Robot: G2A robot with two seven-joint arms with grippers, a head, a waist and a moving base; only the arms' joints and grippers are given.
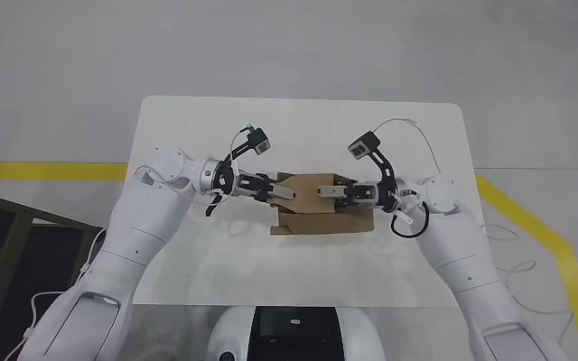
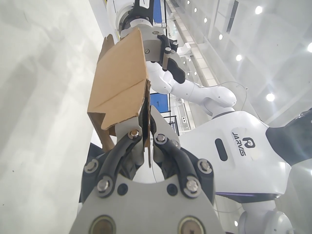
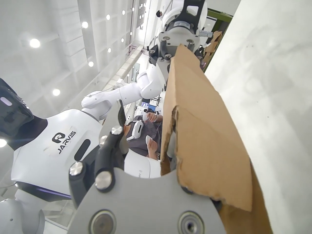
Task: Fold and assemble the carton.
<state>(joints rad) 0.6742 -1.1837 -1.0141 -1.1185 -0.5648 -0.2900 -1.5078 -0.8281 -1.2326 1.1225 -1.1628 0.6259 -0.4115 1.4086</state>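
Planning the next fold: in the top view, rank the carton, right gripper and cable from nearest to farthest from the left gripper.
From the left gripper:
1. Carton: clamped in it, at mid table.
2. Right gripper: at the carton's opposite end, facing it.
3. Cable: beyond the right arm, near the table's far right corner.

The carton (image 1: 321,203) shows plain brown faces with no readable print, label or number. The white table (image 1: 181,117) under it bears no lettering or sign either.
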